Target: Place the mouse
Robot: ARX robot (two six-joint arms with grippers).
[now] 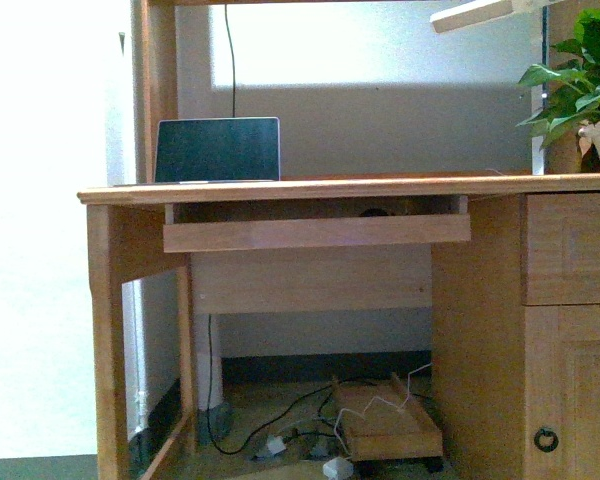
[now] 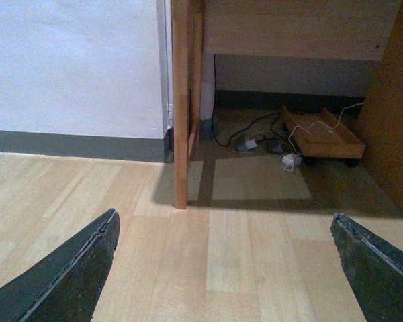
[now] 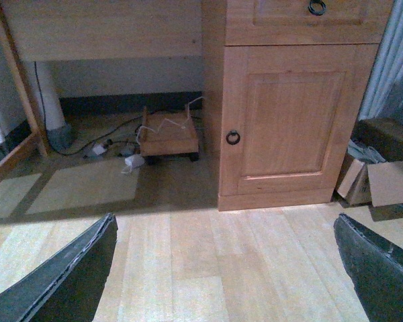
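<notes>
left fingers [image 2: 67, 275] spread wide, empty | right fingers [image 3: 60, 282] likewise (both over floor [image 2: 242, 268])

mouse [image 1: 375, 211]: only dark top above keyboard tray [image 1: 316, 232] front, too small to confirm | potted plant [image 1: 580, 95]: cropped at right edge

Honey-brown wooden desk [image 1: 310, 188], dark laptop screen [image 1: 218, 150], green plant [image 1: 580, 80], dark grey left gripper [image 2: 223, 216]

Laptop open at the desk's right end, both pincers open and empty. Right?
Not quite. The front view shows the laptop open at the desk's left end; the plant occupies the right end. The left pincer and right pincer are open and empty, as you said.
</notes>
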